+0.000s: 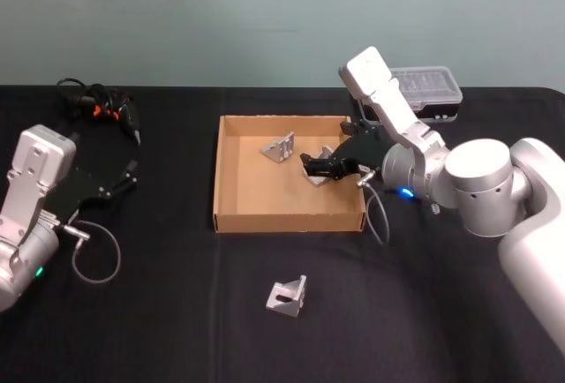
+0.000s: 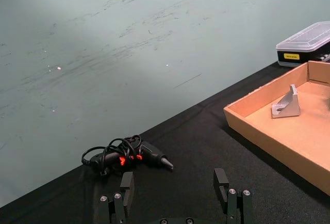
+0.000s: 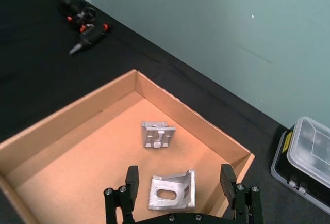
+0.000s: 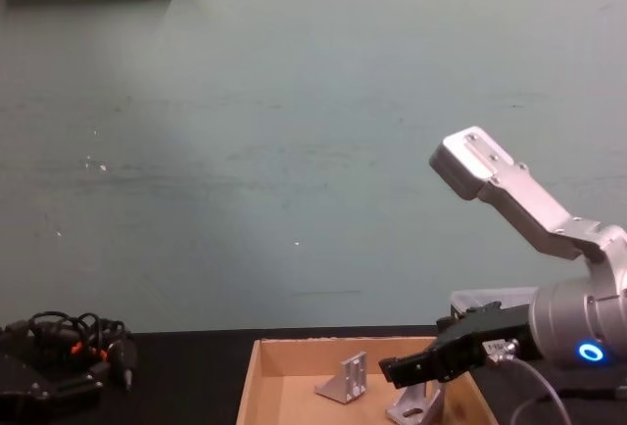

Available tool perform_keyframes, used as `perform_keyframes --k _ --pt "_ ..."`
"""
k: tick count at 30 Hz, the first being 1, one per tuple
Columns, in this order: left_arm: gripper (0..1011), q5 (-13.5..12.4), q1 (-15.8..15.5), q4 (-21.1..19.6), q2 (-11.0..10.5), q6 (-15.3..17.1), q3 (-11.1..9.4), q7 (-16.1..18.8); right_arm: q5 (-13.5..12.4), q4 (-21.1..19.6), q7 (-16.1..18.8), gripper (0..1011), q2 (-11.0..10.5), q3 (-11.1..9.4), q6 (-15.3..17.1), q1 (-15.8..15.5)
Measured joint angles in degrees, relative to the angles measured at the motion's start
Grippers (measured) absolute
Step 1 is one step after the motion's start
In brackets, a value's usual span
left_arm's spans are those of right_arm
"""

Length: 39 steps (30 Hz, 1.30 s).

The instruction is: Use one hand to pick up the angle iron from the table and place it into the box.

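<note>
Over the tan cardboard box (image 1: pixel 288 221) my right gripper (image 1: pixel 311 168) hangs open, reaching in from the right. One silver angle iron (image 3: pixel 172 192) lies on the box floor between its spread fingers (image 3: pixel 132 180), touched by neither. Farther back in the box rests a second angle iron (image 1: pixel 279 147). A third angle iron (image 1: pixel 288 296) stands on the black table (image 1: pixel 177 312), in front of the box. My left gripper (image 1: pixel 126 178) is parked open at the table's left side, away from the box.
A clear-lidded plastic case (image 1: pixel 428 92) sits behind the right arm, just past the box's back right corner. A black and orange tool with coiled cable (image 1: pixel 101 105) lies at the back left. The box's front edge is close behind the loose iron.
</note>
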State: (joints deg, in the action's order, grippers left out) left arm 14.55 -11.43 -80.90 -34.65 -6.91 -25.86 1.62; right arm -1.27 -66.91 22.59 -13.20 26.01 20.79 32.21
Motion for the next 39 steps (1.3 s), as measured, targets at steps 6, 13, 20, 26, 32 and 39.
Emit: perform_keyframes --k 6,13,20,26,32,39 --pt "1011 0.0 0.0 0.0 0.0 0.0 0.0 0.0 -0.8 -6.4 0.9 1004 -1.7 -1.3 0.1 -3.2" --pt "1011 0.0 0.0 0.0 0.0 0.0 0.0 0.0 -2.7 -15.7 2.5 1004 -4.9 -2.2 -0.2 -8.4" --pt "1011 0.0 0.0 0.0 0.0 0.0 0.0 0.0 -5.7 -24.8 5.1 1004 -9.2 -2.8 -0.3 -13.9" --pt "1012 0.0 0.0 0.0 0.0 0.0 0.0 0.0 -7.7 -30.8 7.1 1004 -12.9 -2.8 -0.7 -18.3" --pt "1011 0.0 0.0 0.0 0.0 0.0 0.0 0.0 -9.2 -34.2 7.8 1004 -15.1 -1.8 -1.9 -22.3" --pt "1011 0.0 0.0 0.0 0.0 0.0 0.0 0.0 -10.1 -34.8 7.7 1004 -16.1 -0.1 -2.9 -25.1"
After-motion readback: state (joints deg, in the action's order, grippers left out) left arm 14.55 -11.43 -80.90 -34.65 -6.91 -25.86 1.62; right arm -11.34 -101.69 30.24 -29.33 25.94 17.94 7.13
